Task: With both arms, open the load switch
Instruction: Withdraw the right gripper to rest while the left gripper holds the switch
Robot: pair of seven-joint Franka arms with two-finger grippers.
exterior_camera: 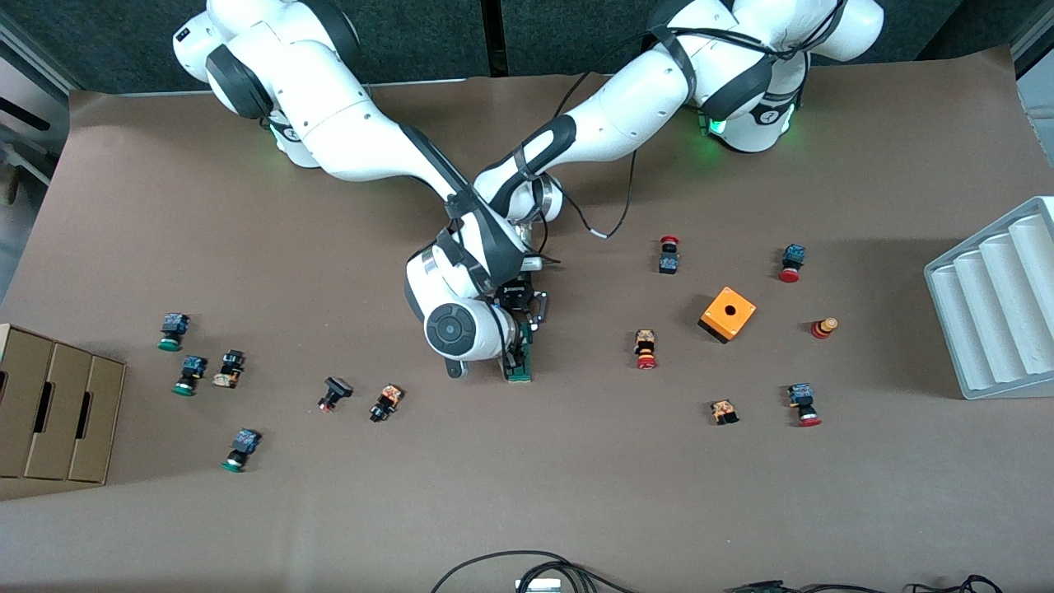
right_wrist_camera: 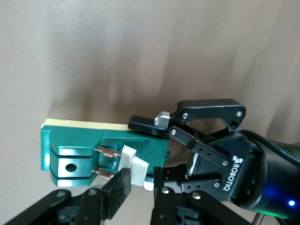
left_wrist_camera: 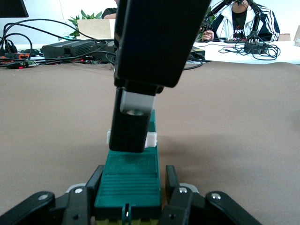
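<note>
The dark-green load switch point(exterior_camera: 520, 363) point(left_wrist_camera: 132, 176) point(right_wrist_camera: 75, 145) is at the middle of the table, where both arms meet. My left gripper point(exterior_camera: 528, 311) point(left_wrist_camera: 133, 180) point(right_wrist_camera: 151, 150) is shut on the switch's green body, one finger on each side. My right gripper point(exterior_camera: 514, 352) point(right_wrist_camera: 138, 183) is shut on the switch's white end piece point(right_wrist_camera: 136, 166) point(left_wrist_camera: 151, 138). In the left wrist view a black right finger point(left_wrist_camera: 129, 126) stands over the switch and hides most of that piece. Two copper blades point(right_wrist_camera: 107, 161) show beside the white piece.
An orange cube with a hole point(exterior_camera: 727, 313) lies toward the left arm's end, with several push buttons point(exterior_camera: 646, 348) around it. More buttons point(exterior_camera: 386, 402) lie toward the right arm's end, by a cardboard box point(exterior_camera: 49, 412). A white ribbed tray point(exterior_camera: 996, 305) stands at the left arm's end.
</note>
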